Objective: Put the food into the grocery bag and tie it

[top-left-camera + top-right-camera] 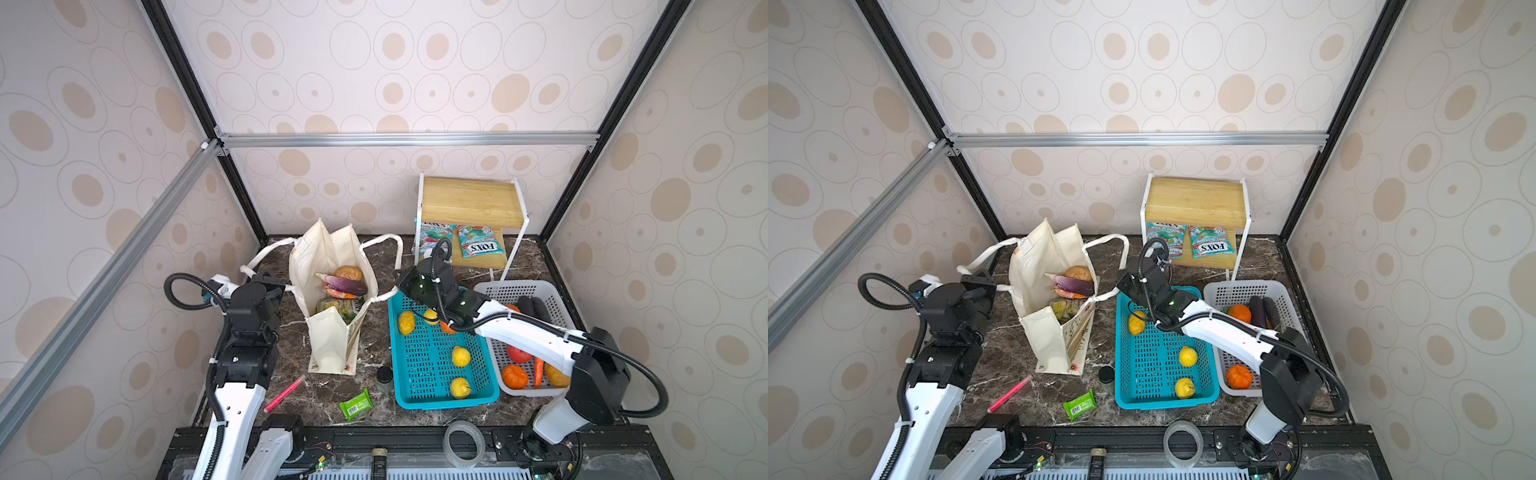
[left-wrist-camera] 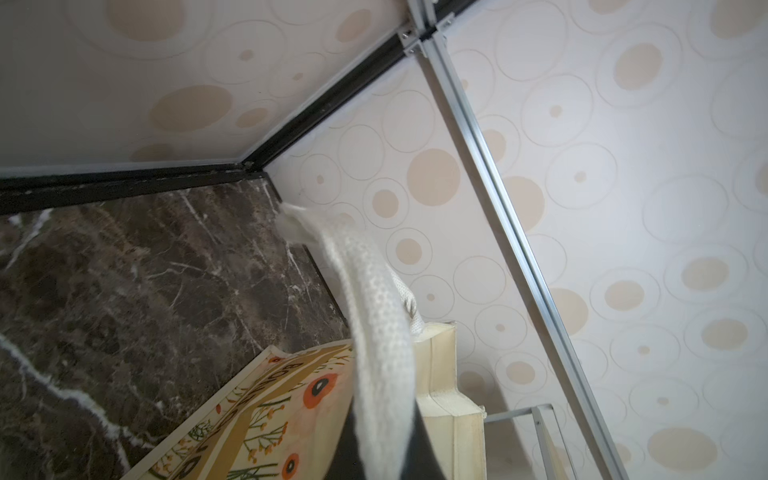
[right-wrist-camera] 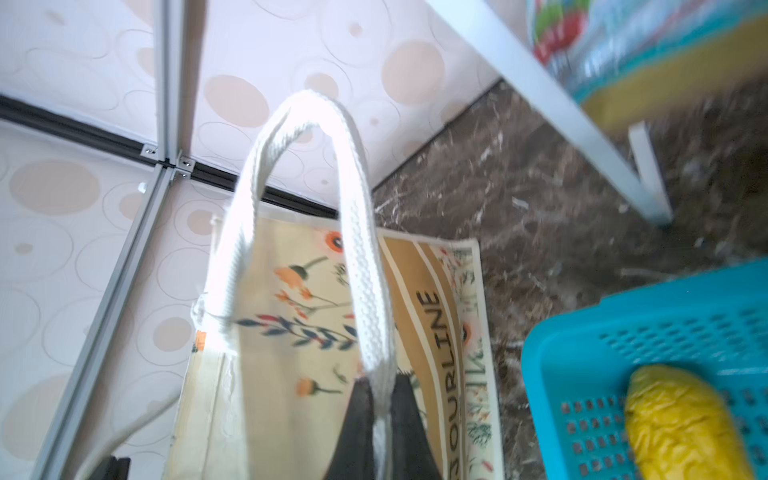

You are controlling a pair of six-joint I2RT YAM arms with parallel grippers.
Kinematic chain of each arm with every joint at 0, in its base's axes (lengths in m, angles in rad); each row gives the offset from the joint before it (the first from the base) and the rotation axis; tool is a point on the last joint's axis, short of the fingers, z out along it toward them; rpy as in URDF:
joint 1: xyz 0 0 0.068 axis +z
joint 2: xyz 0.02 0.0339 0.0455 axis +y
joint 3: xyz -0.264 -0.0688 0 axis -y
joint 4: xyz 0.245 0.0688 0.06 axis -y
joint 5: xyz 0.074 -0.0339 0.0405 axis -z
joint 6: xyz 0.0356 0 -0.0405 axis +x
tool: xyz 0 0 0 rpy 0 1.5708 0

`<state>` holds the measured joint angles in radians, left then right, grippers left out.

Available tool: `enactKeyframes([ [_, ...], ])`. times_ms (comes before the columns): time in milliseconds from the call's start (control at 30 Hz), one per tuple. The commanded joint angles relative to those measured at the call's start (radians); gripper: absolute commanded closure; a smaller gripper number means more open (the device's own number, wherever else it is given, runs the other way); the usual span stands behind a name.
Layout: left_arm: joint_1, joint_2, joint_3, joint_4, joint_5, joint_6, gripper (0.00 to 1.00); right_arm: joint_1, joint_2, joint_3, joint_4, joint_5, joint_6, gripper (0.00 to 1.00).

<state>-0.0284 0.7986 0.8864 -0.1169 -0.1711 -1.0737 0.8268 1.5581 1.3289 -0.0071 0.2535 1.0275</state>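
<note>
The big cream canvas bag (image 1: 332, 345) with flowers on it stands upright in the middle of the dark marble table (image 1: 299, 390). Its mouth is open. Some food (image 1: 345, 282) is already inside: a brown round lump, a purple piece and shiny packets, piled on each other.

The left pincer (image 1: 280, 286) is squeezed tight on the left white woven handle (image 1: 266, 255), on the left side of the bag. The right pincer (image 3: 380, 399) is squeezed tight on the right white woven handle (image 3: 353, 174). It is just right of the bag, above the far corner of the blue plastic basket (image 1: 446, 402).

So I think the packing part is mostly done and the tying part is the step now. The two handles are well apart, one on each side, and there is no knot yet. They need to be brought together over the bag and crossed.

Some food is not in the bag. A green shiny packet (image 1: 356, 404) lies on the table, near the front. Yellow bumpy fruits (image 1: 460, 356) sit in the blue plastic basket. I cannot tell if these were meant to go in too.
</note>
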Motion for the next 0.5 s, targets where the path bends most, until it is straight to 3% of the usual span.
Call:
enactKeyframes([
  [0, -0.001, 0.037, 0.081, 0.158, 0.186, 0.223, 0.96, 0.012, 0.002, 0.106, -0.139, 0.108, -0.330, 1.00],
  [133, -0.013, 0.110, 0.108, 0.203, 0.399, 0.273, 0.92, 0.011, 0.057, 0.183, -0.160, -0.003, -0.516, 1.00],
  [233, -0.063, 0.168, 0.166, 0.169, 0.476, 0.353, 0.86, 0.012, 0.087, 0.206, -0.137, -0.108, -0.557, 1.00],
  [467, -0.241, 0.331, 0.383, -0.105, 0.439, 0.511, 0.80, 0.014, 0.157, 0.224, -0.074, -0.263, -0.553, 1.00],
])
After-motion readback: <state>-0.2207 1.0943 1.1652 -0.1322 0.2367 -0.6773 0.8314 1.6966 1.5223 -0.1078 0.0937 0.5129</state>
